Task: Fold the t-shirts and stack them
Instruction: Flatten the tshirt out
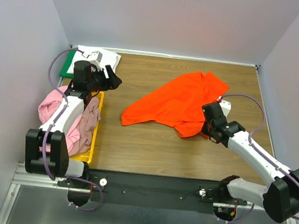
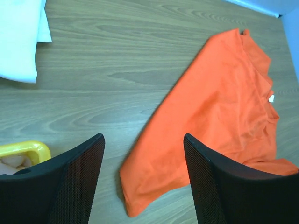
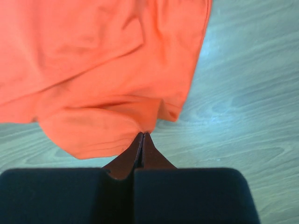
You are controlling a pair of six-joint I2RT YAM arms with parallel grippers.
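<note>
Top external: wooden table (image 1: pixel 151 144), orange t-shirt (image 1: pixel 180 102) loosely folded and rumpled, centre-right. Yellow bin (image 1: pixel 97 122) at left edge holds light pink shirt (image 1: pixel 50 106) and mauve shirt (image 1: pixel 86 123), both crumpled. White shirt (image 1: pixel 104 58) lies on green board (image 1: pixel 67 69), far-left corner. Left gripper (image 2: pixel 143 140) released, jaws wide, above bare wood between bin and orange shirt. Right gripper (image 3: pixel 143 135) clenched, tips pinching orange shirt's near hem.

In the yellow bin (image 1: pixel 94 133), the left arm (image 1: pixel 69 112) covers much of the light pink t-shirt (image 1: pixel 47 106) and mauve-pink t-shirt (image 1: pixel 86 126). Beyond the bin, the white t-shirt (image 1: pixel 106 58) hides most of the green board (image 1: pixel 65 69).
</note>
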